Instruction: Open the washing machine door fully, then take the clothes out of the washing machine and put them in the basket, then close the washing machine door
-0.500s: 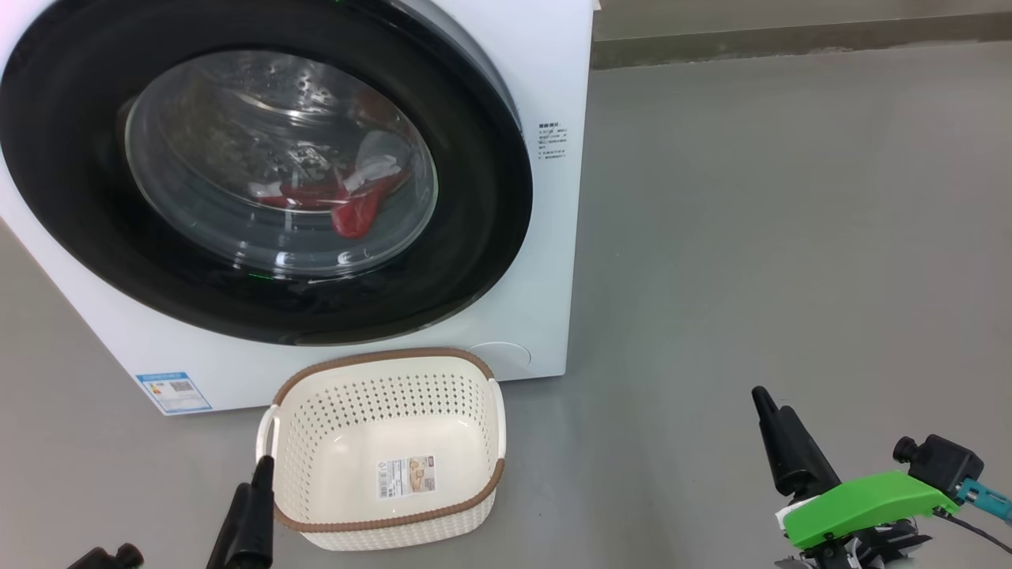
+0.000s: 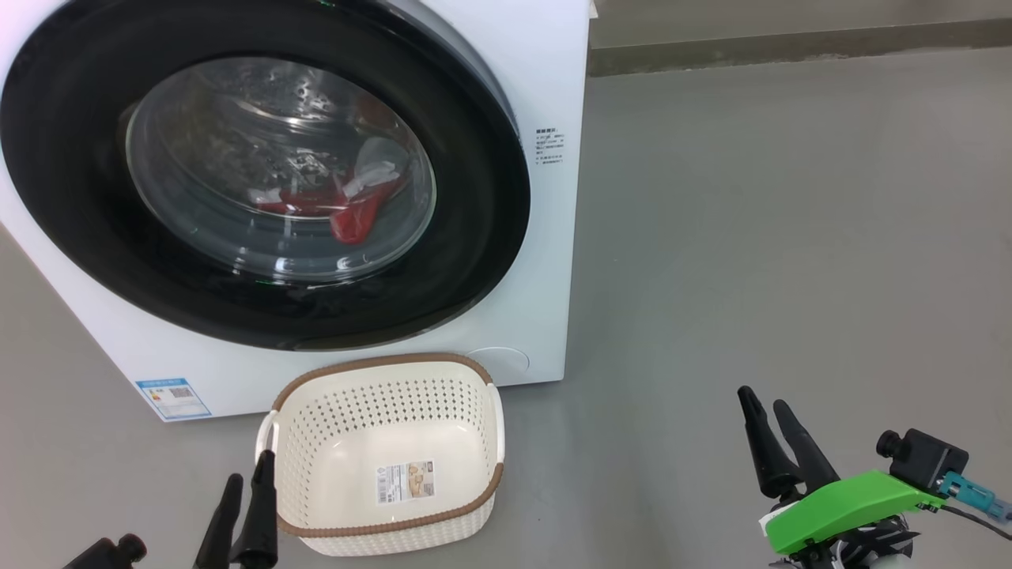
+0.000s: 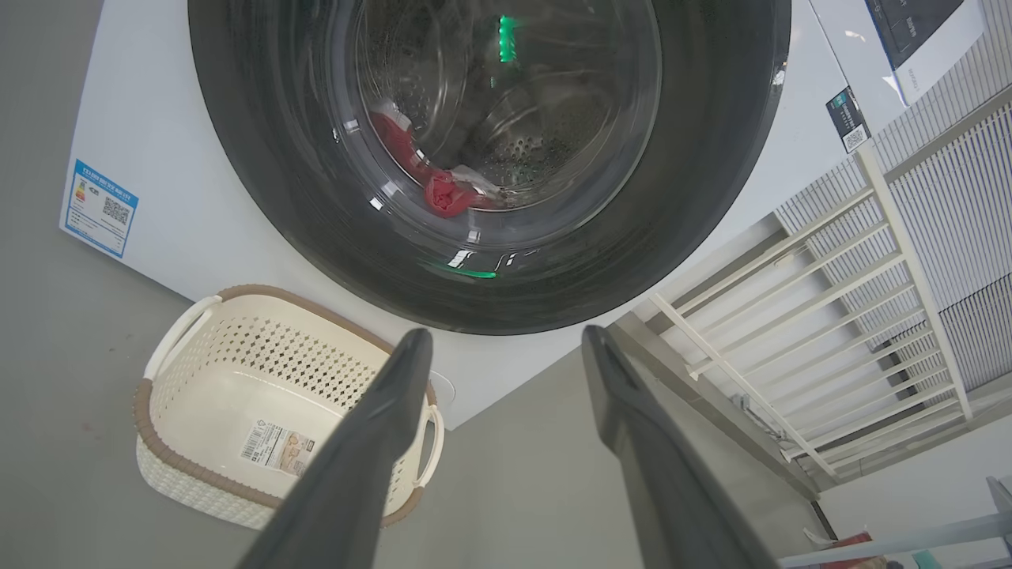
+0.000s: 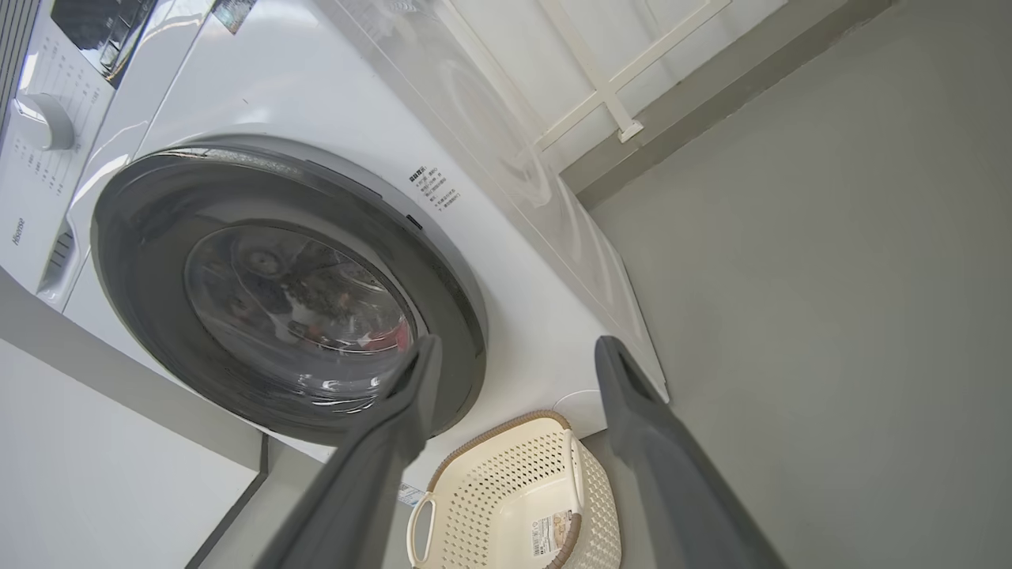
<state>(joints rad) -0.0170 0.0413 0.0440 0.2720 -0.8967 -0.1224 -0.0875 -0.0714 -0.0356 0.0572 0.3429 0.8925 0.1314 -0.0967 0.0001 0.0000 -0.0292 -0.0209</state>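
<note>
While both grippers hang low over the floor (image 2: 751, 237), the left gripper (image 2: 249, 468) sits just beside the basket's (image 2: 387, 359) near left corner, fingers spread, and the right gripper (image 2: 761, 399) is well to the basket's right, fingers likewise apart. A sticker (image 2: 405, 480) shows on the basket's bottom. Just behind the basket stands the washer (image 2: 553, 79), its door (image 2: 474, 197) slightly ajar, the clothes (image 2: 356, 217) lying inside behind the glass.

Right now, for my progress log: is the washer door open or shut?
Open, just slightly ajar. The washing machine door stands a little off the front; the clothes sit behind its glass.
</note>
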